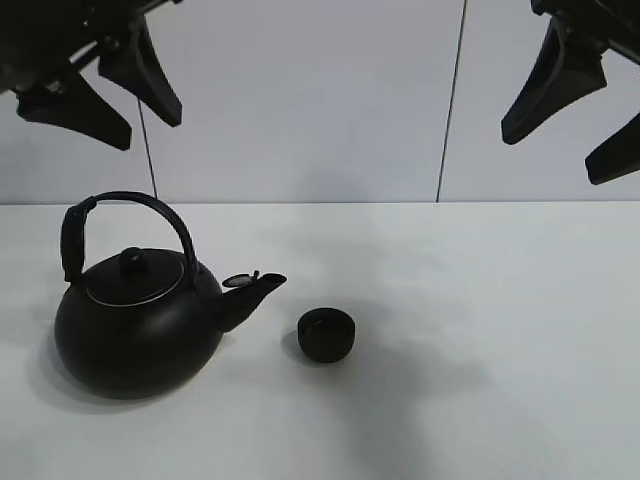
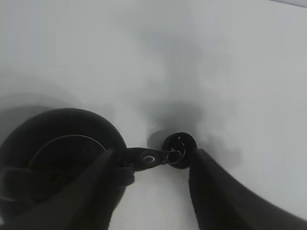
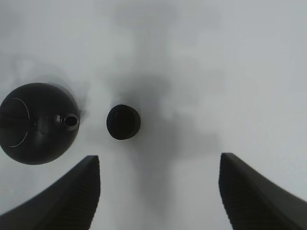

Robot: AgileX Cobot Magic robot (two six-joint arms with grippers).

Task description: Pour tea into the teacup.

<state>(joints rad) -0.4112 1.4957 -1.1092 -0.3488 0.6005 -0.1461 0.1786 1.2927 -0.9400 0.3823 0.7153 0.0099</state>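
From the high camera, a plain white tabletop [image 1: 480,300] ran back to a pale panelled wall [image 1: 300,100] split by two dark vertical seams. The black kettle [image 1: 140,320] sat on the left of the table, arched handle up, lid knob showing, spout aimed right. Just beside the spout tip, apart from it, stood the small black teacup [image 1: 327,334], upright. Up top, the left gripper [image 1: 105,85] and right gripper [image 1: 575,115] hung high above the table, each with fingers spread wide and holding nothing; both arms were cut off by the frame edge.

Over to the left wrist view: the left gripper [image 2: 151,191] looked down between two blurred dark fingers [image 2: 225,196], parted wide. The kettle [image 2: 57,153] filled the corner, partly cut off and partly masked by a finger, and the teacup [image 2: 180,150] sat by the spout's end. Soft grey shadows smeared the table [image 2: 240,72].

Right wrist view: the right gripper [image 3: 158,191] showed its fingers [image 3: 254,191] far apart, empty, only their tips in frame. Below lay the kettle [image 3: 38,122], seen from above, clipped at the edge, and the teacup [image 3: 123,122] near it on the white table [image 3: 230,72]; whether the cup held anything I could not tell.
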